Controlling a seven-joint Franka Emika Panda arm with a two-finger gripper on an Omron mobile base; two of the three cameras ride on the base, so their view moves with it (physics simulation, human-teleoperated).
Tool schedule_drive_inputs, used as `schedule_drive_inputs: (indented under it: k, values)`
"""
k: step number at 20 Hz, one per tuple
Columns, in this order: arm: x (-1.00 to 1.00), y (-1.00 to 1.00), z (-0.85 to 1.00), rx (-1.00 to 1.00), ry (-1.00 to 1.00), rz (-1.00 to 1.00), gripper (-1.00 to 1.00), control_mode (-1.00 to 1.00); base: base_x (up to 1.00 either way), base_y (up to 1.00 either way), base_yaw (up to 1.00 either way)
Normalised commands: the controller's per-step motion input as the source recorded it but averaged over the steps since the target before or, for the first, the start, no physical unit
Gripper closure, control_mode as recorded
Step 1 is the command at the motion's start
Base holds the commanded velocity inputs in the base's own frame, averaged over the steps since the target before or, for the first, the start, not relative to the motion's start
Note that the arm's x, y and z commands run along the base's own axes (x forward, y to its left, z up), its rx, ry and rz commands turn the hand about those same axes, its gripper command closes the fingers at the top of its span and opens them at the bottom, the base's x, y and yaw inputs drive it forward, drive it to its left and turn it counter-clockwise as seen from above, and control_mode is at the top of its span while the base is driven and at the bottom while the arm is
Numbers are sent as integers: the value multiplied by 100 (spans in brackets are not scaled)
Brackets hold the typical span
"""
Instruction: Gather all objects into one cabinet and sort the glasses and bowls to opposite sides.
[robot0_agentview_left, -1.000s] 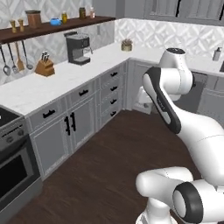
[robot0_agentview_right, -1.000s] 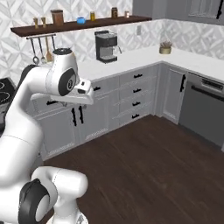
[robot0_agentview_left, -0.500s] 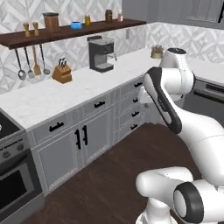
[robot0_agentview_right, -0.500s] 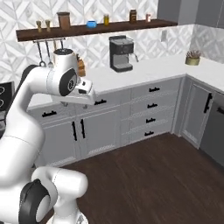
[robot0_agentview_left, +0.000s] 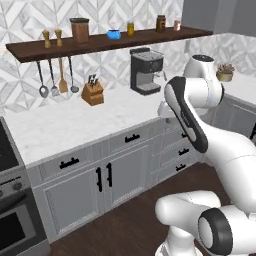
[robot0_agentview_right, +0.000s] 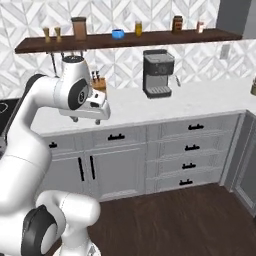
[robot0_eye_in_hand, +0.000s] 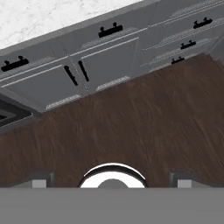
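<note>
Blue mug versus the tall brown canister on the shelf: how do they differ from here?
The blue mug is squat and bright blue; the brown canister is tall, brown and dark-lidded. The mug looks open-topped, the canister closed. The mug stands near the middle of the wooden shelf, the canister further toward its left end. Both stand upright on that shelf, apart from each other.

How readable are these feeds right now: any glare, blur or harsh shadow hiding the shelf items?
Left base view: even light, no glare; the blue mug on the shelf reads clearly. Right base view: equally flat, though small shelf items look soft. Hand view: the wood floor is sharp, without strong shadows.
</note>
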Motion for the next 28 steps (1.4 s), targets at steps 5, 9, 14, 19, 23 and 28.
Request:
schedule_drive_inputs:
  k: [5,9,14,19,23,28]
  values:
    - [0,0,0,0,0,0,-100,100,79,-51,44]
    - [0,0,0,0,0,0,-100,100,66,-57,46]
    - [0,0,0,0,0,0,-100,100,51,-59,35]
    - [0,0,0,0,0,0,-100,100,69,-48,19]
    - [0,0,0,0,0,0,-100,100,71,-9,14]
    - [0,0,0,0,0,0,-100,100,47,-23,17]
